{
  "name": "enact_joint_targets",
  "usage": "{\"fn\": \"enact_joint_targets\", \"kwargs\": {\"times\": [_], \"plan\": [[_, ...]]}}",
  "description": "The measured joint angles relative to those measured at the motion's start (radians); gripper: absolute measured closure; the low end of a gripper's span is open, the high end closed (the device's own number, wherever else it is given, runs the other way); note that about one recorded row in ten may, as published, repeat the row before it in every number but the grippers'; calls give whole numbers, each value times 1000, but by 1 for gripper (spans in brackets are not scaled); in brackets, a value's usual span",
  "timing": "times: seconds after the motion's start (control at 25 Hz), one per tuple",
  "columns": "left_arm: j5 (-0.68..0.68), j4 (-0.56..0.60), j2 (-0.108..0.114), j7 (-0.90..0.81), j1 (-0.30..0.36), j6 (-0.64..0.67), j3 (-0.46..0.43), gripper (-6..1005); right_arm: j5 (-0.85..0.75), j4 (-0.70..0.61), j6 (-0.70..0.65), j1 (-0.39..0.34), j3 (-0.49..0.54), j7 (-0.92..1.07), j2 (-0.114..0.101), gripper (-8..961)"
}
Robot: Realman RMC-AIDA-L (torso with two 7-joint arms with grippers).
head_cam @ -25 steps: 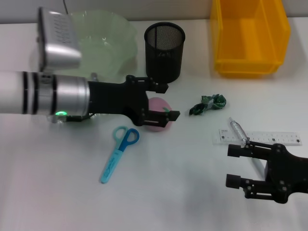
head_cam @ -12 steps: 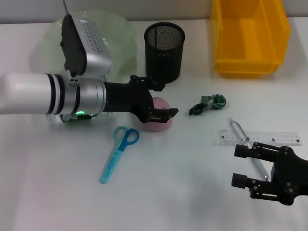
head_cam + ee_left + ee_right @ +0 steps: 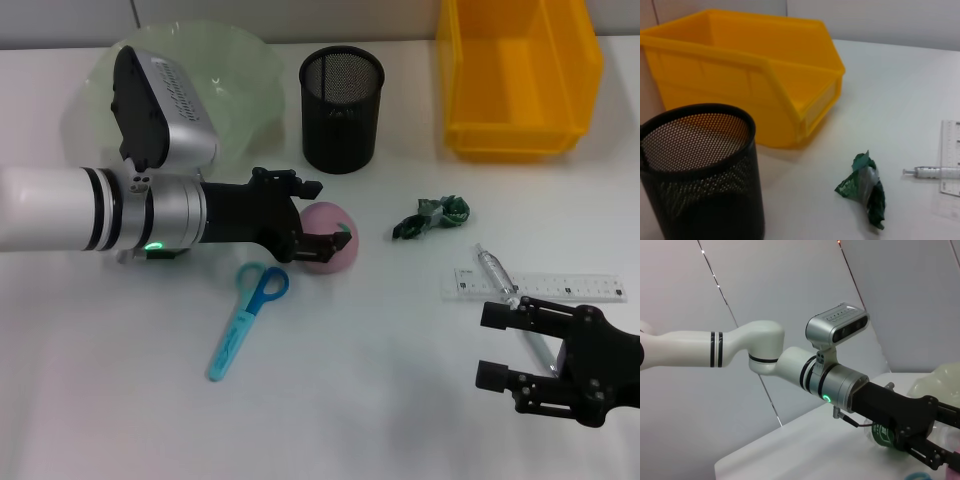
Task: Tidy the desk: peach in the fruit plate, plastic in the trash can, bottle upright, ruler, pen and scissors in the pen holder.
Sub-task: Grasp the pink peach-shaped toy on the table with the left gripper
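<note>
The pink peach (image 3: 334,228) lies on the white desk in front of the black mesh pen holder (image 3: 342,95). My left gripper (image 3: 328,213) is open, with one finger behind the peach and one in front of it. Blue scissors (image 3: 248,320) lie just below that arm. The green plastic wrapper (image 3: 432,217) sits mid-desk. Lower right, my right gripper (image 3: 487,345) hangs open over the pen (image 3: 497,276), which crosses the clear ruler (image 3: 560,285). The pale green fruit plate (image 3: 235,80) is at the back left. Most of the bottle is hidden under my left arm; a green-labelled bit (image 3: 883,435) shows.
The yellow bin (image 3: 520,75) stands at the back right, beside the pen holder (image 3: 700,170). The left wrist view also shows the wrapper (image 3: 866,190), the pen (image 3: 930,172) and the ruler (image 3: 952,155).
My left wrist has rolled and the gripper has drawn back slightly left and lower, its fingers now either side of the peach. The right gripper has barely shifted.
</note>
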Motion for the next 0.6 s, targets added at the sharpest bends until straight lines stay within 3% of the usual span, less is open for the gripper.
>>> {"fn": "enact_joint_targets", "kwargs": {"times": [0.6], "plan": [[0,-6,-4,0,1,-22,29,286,0,6,4,9,0,1,1,212]]}}
